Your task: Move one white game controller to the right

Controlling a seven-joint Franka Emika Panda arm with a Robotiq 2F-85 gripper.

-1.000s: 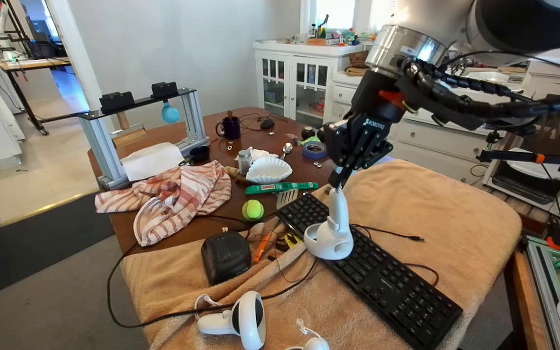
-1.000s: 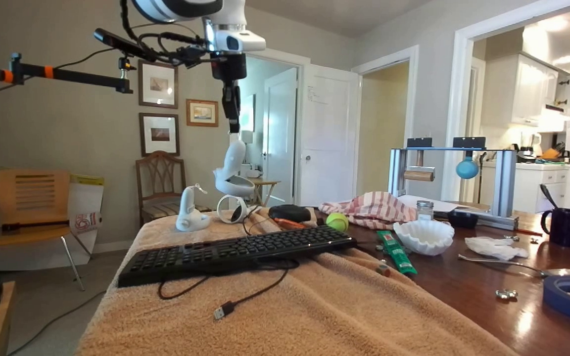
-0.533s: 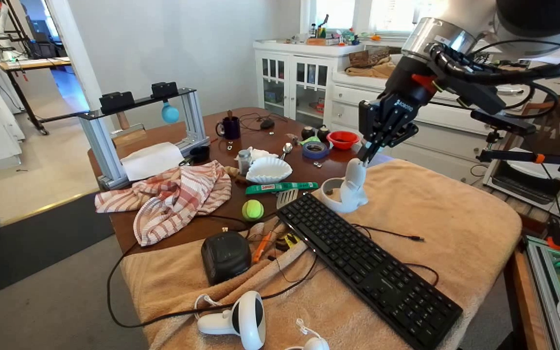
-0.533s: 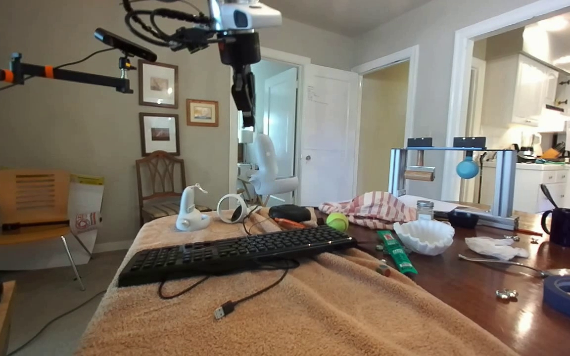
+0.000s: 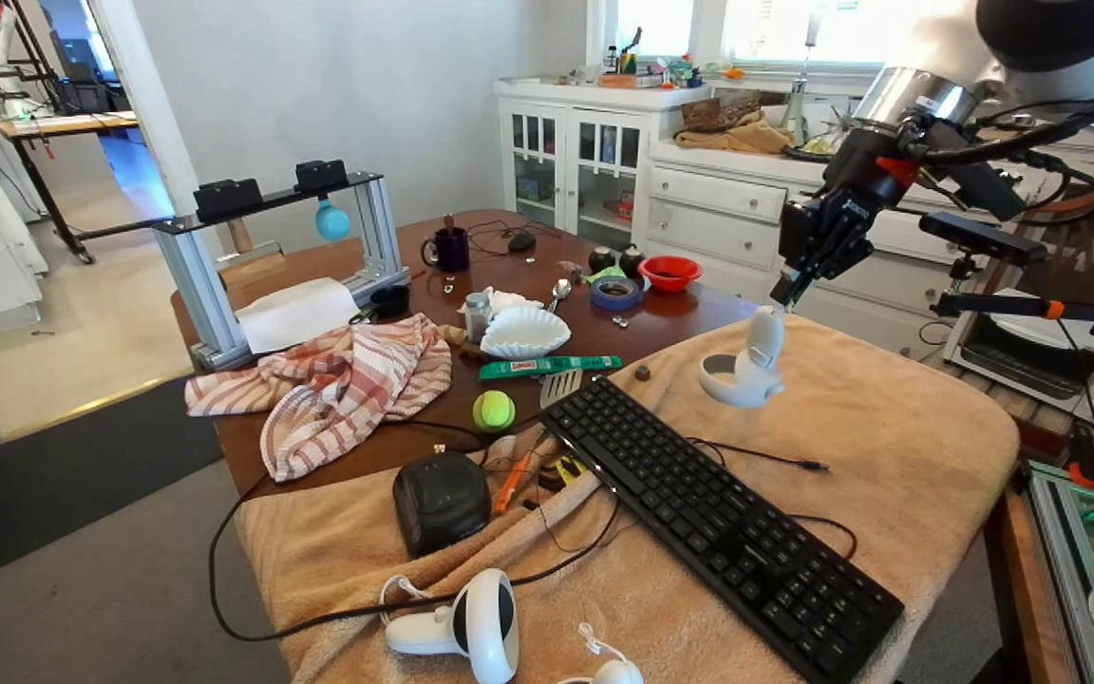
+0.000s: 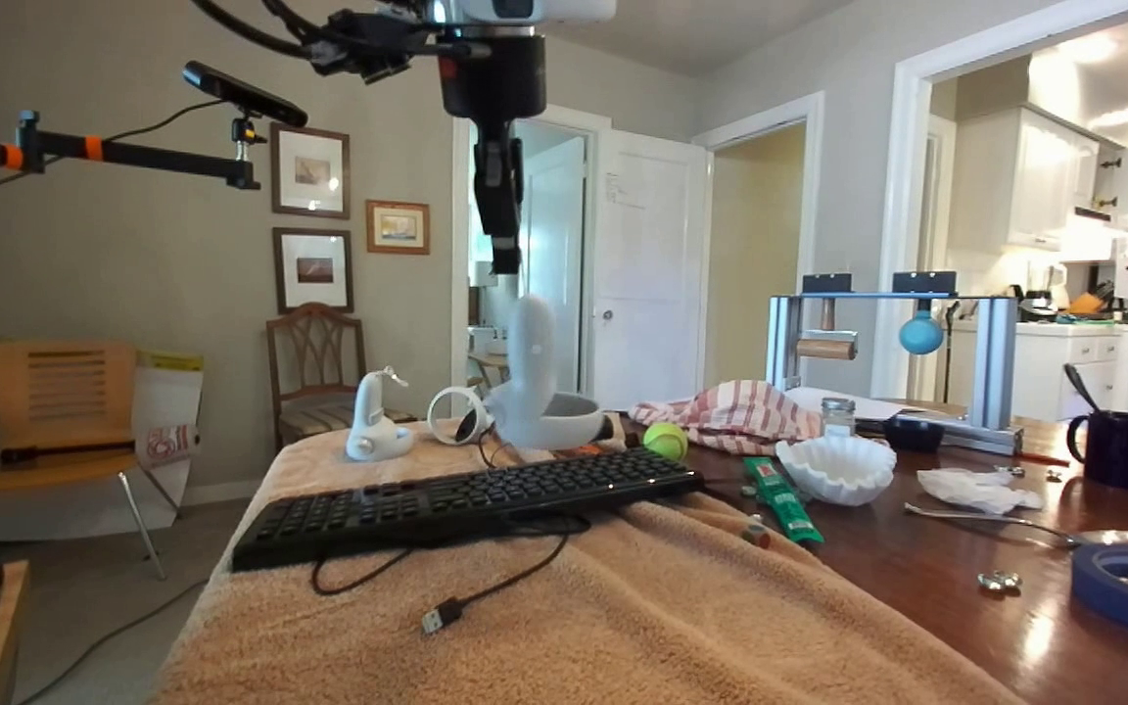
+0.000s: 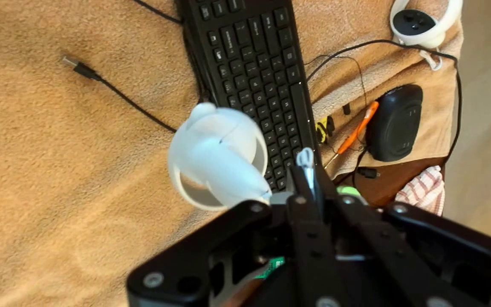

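So, in an exterior view, the gripper [image 5: 787, 290] stands right of centre in the upper half, its jaws closed together, with a white controller [image 5: 751, 370] hanging just below, ring toward the left. A tan towel [image 5: 898, 408] spreads behind it. A black keyboard [image 5: 723, 532] runs from mid-frame to the lower right, and a matching controller [image 5: 492, 622] lies left of centre near the bottom edge.

In an exterior view, the white controller is near mid-frame, under the gripper, handle upright; the matching controller is just left of it.

In the wrist view, the fingers [image 7: 311, 238] enter from the bottom edge, pressed tight on the white controller's cord [image 7: 309, 170], whose loop pokes out between them. The controller itself is near mid-frame, covering part of the keyboard's edge.
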